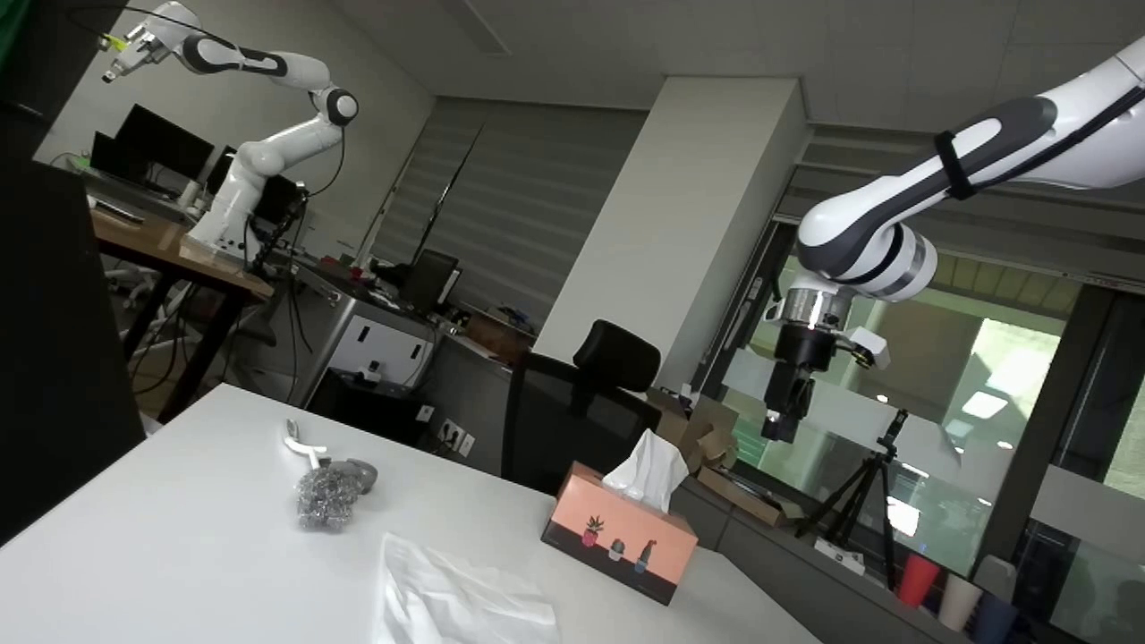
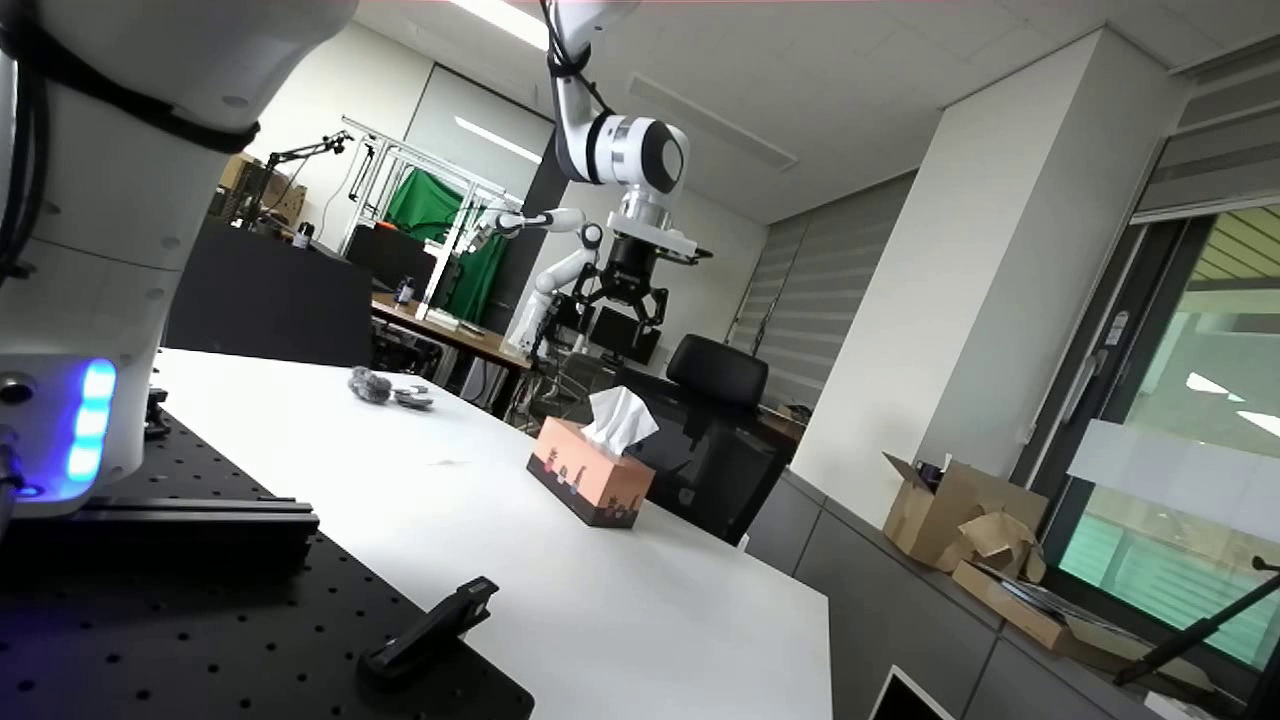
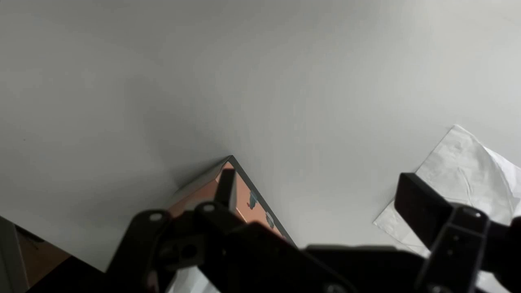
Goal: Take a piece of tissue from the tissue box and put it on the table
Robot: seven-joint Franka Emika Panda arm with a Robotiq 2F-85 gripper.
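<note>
The claw [image 3: 317, 183] hangs well above the surface [image 1: 224, 555] with its jaws spread wide and nothing held between them. The tissue box [image 1: 619, 537] sits below it, toward the finger [image 3: 226, 189] at the left of the wrist view; the tuft of tissue [image 1: 650, 471] standing out of the box is on that same side and farther back, mostly hidden there behind the claw. The box's long axis runs at a slant to the line between the two fingers, neither along it nor square across it.

On the opposite side, below and beyond the finger [image 3: 421, 207] at the right of the wrist view, the loose tissue [image 3: 468, 171] lies spread and creased on the surface, apart from the box. Only the arm [image 1: 1011, 143] that carries the claw is near; another robot arm [image 1: 300, 143] stands well apart.

With one piece lying out on the surface, the task looks done, so the next move probably calls for nothing more than lifting away from both. Should another piece be wanted, the claw would have to shift toward the tuft's side before coming down: a straight drop would likely set one finger on the box's edge. The tissue should give softly, while the box might drag or lift along with it.
</note>
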